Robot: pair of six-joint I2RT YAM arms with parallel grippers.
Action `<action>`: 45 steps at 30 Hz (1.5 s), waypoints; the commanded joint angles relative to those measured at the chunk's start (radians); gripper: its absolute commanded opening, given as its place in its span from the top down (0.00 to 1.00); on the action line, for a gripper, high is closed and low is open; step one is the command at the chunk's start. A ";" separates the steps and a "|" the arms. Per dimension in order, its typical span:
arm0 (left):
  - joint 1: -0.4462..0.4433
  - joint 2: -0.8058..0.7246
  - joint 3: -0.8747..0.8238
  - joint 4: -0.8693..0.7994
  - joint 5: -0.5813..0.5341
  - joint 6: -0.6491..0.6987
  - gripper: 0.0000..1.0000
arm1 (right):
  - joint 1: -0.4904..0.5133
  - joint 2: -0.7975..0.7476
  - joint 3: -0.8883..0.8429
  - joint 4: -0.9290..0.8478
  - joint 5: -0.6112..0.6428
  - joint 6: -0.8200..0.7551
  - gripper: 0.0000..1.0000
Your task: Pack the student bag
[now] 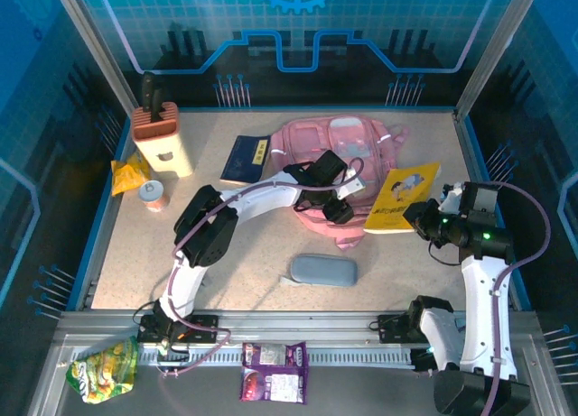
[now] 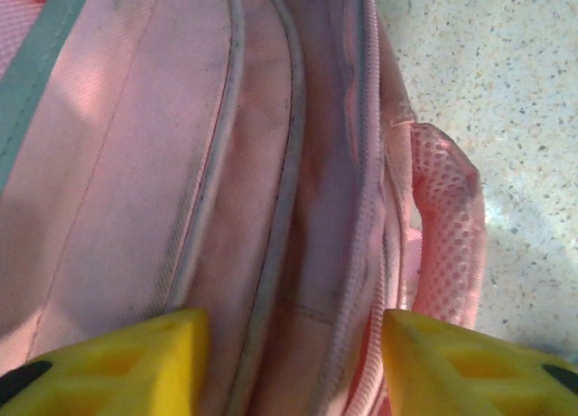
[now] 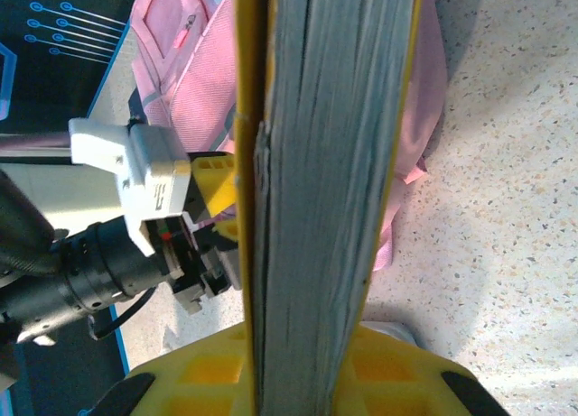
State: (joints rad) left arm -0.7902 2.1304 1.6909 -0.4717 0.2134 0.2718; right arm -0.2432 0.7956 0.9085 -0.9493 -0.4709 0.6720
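Note:
The student bag [image 1: 348,141] is a pink backpack with pale trim, lying at the back middle of the table. My left gripper [image 1: 341,207] is at its near edge. In the left wrist view its yellow fingers [image 2: 135,362] stand apart on either side of the bag's zip seam [image 2: 366,208], with the pink fabric [image 2: 135,163] between them not visibly pinched. My right gripper [image 1: 424,213] is shut on a yellow book [image 1: 402,195], held just right of the bag. The book's page edge [image 3: 325,163] runs upward from the right gripper [image 3: 316,362], with the bag [image 3: 194,82] behind it.
A grey pencil case [image 1: 323,270] lies in front of the bag. A dark blue book [image 1: 246,159] lies left of the bag. A knife block [image 1: 161,136], a yellow packet [image 1: 129,174] and a small jar [image 1: 154,196] stand at far left. Two snack packets [image 1: 274,373] lie on the near ledge.

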 commanded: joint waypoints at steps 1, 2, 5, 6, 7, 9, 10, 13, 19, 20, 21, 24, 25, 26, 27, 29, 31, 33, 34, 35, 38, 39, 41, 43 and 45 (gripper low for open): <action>0.005 0.027 0.041 -0.067 0.032 0.019 0.59 | -0.016 -0.021 0.003 0.055 -0.049 -0.015 0.82; 0.006 0.022 0.040 -0.065 0.036 0.021 0.67 | -0.017 -0.020 0.004 0.053 -0.048 -0.019 0.82; 0.012 -0.010 0.022 -0.042 0.029 0.021 0.91 | -0.017 -0.021 0.010 0.043 -0.041 -0.027 0.82; 0.016 -0.018 0.020 -0.038 0.028 0.020 0.97 | -0.016 -0.020 0.012 0.041 -0.041 -0.028 0.82; 0.022 -0.029 0.017 -0.035 0.028 0.015 1.00 | -0.017 -0.020 0.016 0.039 -0.043 -0.031 0.82; 0.034 -0.052 0.019 -0.034 0.031 0.002 1.00 | -0.017 -0.022 0.024 0.032 -0.047 -0.038 0.82; 0.040 -0.069 0.019 -0.031 0.038 -0.005 1.00 | -0.016 -0.024 0.031 0.022 -0.050 -0.040 0.82; 0.059 -0.130 0.013 -0.008 0.031 -0.041 1.00 | -0.017 -0.024 0.063 -0.018 -0.051 -0.053 0.82; 0.095 -0.255 0.041 0.050 -0.063 -0.133 1.00 | -0.017 -0.051 0.098 -0.078 -0.078 -0.058 0.82; 0.102 -0.265 0.055 0.055 -0.057 -0.143 1.00 | -0.016 -0.054 0.096 -0.082 -0.090 -0.056 0.82; 0.109 -0.273 0.067 0.056 -0.052 -0.148 1.00 | -0.013 -0.057 0.091 -0.086 -0.097 -0.050 0.82; 0.117 -0.295 0.101 0.051 -0.058 -0.134 1.00 | -0.005 -0.065 0.057 -0.068 -0.129 -0.034 0.83; 0.118 -0.301 0.108 0.057 -0.067 -0.128 1.00 | 0.002 -0.065 0.042 -0.053 -0.142 -0.024 0.83; 0.119 -0.305 0.116 0.067 -0.080 -0.128 1.00 | 0.018 -0.058 0.028 -0.033 -0.157 -0.018 0.83; 0.120 -0.304 0.128 0.070 -0.084 -0.126 1.00 | 0.040 -0.046 0.020 -0.019 -0.164 -0.013 0.83; 0.119 -0.301 0.162 0.065 -0.097 -0.124 1.00 | 0.111 -0.008 0.012 0.011 -0.160 -0.009 0.83; 0.120 -0.305 0.186 0.068 -0.103 -0.126 1.00 | 0.196 0.030 0.002 0.062 -0.143 0.012 0.83; 0.120 -0.309 0.198 0.081 -0.099 -0.129 1.00 | 0.268 0.058 -0.019 0.151 -0.118 0.052 0.83; 0.119 -0.312 0.202 0.091 -0.099 -0.132 1.00 | 0.304 0.070 -0.036 0.213 -0.109 0.077 0.83; 0.119 -0.313 0.203 0.099 -0.097 -0.132 1.00 | 0.332 0.086 -0.066 0.280 -0.098 0.105 0.83; 0.118 -0.319 0.204 0.107 -0.096 -0.135 1.00 | 0.395 0.164 -0.123 0.488 -0.080 0.163 0.83; 0.119 -0.324 0.202 0.108 -0.098 -0.137 1.00 | 0.411 0.195 -0.134 0.546 -0.072 0.170 0.83; 0.119 -0.329 0.198 0.111 -0.104 -0.131 1.00 | 0.436 0.269 -0.146 0.687 -0.057 0.185 0.83; 0.120 -0.332 0.199 0.110 -0.109 -0.129 1.00 | 0.450 0.345 -0.141 0.813 -0.057 0.189 0.83; 0.119 -0.333 0.196 0.112 -0.098 -0.126 1.00 | 0.461 0.417 -0.121 0.879 -0.033 0.179 0.83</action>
State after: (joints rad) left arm -0.6697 1.8721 1.8317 -0.4652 0.1085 0.1558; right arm 0.1978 1.1660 0.7574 -0.3580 -0.5171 0.8383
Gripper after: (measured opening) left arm 0.059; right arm 0.172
